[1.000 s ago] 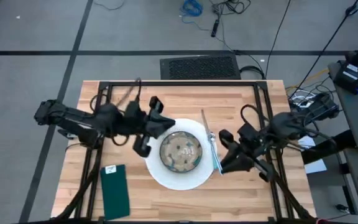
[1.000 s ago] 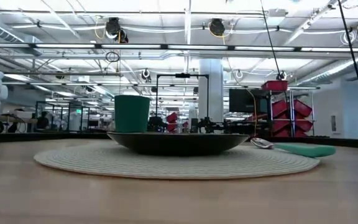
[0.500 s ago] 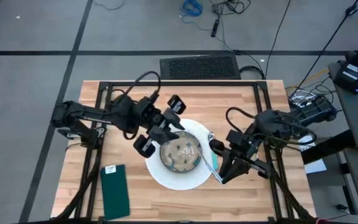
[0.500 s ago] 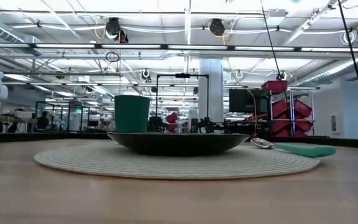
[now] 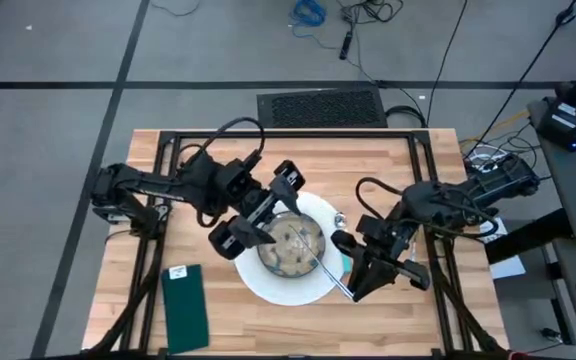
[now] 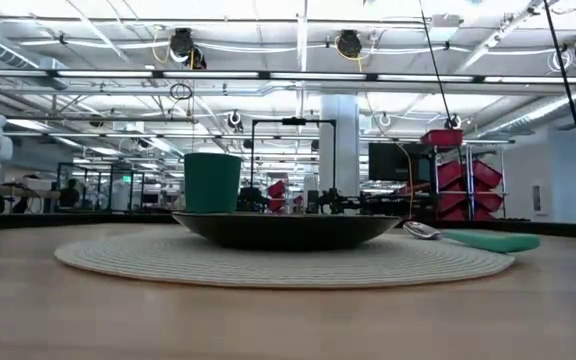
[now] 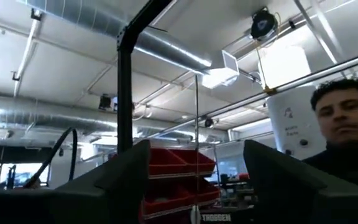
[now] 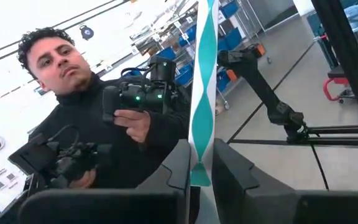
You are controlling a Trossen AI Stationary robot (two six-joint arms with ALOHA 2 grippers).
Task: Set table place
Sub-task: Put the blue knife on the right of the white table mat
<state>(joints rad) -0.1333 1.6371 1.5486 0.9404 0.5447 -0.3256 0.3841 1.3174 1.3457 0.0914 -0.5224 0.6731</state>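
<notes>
A dark bowl [image 5: 290, 245] sits in the middle of a round white woven mat [image 5: 268, 285] on the table [image 5: 408, 320]. My left gripper [image 5: 271, 213] hovers open over the bowl's left rim, tipped upward, with nothing between its fingers. My right gripper [image 5: 354, 288] is at the mat's right edge, shut on a teal-handled utensil [image 8: 202, 81]. A teal-handled spoon [image 6: 468, 239] lies on the mat's right part. In the low view a green cup [image 6: 212, 182] stands behind the bowl. My right gripper pinches the utensil's teal handle [image 8: 199, 158] between its two fingers. The handle sticks up out of the fingers. In the high view a thin shaft [image 5: 323, 268] slants from the fingers toward the bowl; whether its far end touches the bowl I cannot tell.
A dark green flat rectangle with a white label [image 5: 186, 305] lies at the table's near left corner. A black frame [image 5: 288, 135] runs around the tabletop. A person holding hand controllers [image 8: 104, 124] stands off the table's near side. Bare wood shows along the near edge.
My left gripper has moved toward the table's right, from the mat's left edge to over the bowl's rim. My right gripper has shifted toward the near edge and the bowl and turned; a thin utensil now slants from it toward the bowl.
</notes>
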